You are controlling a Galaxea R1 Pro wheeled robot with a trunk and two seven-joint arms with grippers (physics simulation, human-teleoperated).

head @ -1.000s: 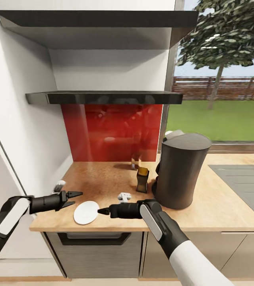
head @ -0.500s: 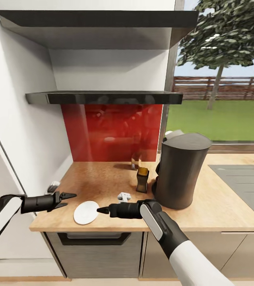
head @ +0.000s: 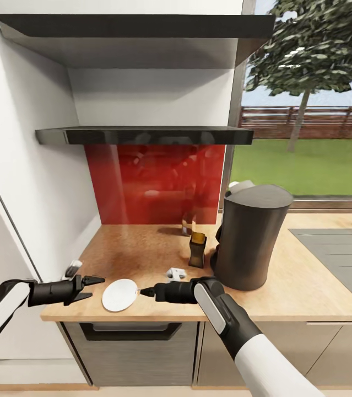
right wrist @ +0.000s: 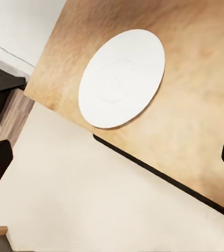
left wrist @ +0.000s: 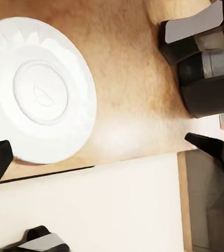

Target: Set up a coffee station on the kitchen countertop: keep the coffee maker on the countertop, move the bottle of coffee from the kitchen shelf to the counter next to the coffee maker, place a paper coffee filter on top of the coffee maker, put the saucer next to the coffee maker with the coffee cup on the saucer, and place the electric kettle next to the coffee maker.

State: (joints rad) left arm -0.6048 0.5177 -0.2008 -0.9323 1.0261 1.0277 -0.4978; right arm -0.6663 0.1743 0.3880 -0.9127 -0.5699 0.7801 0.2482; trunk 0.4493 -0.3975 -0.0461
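A white saucer [head: 120, 294] lies flat on the wooden counter [head: 142, 248] close to its front edge; it also appears as saucer [left wrist: 38, 100] and saucer [right wrist: 121, 77]. My left gripper [head: 96, 287] hovers open just left of it, over the counter's corner, with nothing held [left wrist: 99, 152]. From the right, my right gripper [head: 142, 292] points at the saucer's rim; its fingers stand wide apart and empty [right wrist: 114, 157]. A dark bottle with an amber top [head: 197, 249] stands beside a tall dark cylindrical appliance [head: 250, 237]; whether that is the kettle or the coffee maker, I cannot tell.
A red backsplash [head: 153, 182] and two dark shelves [head: 142, 135] rise behind the counter. A small jar [head: 188, 223] stands at the back. A grey sink [head: 335, 256] lies to the right, under the window. Below the front edge is a drawer [head: 131, 336].
My left gripper has dropped lower and drawn back toward the counter's front left corner. The right gripper has shifted slightly to the right. The saucer has not moved.
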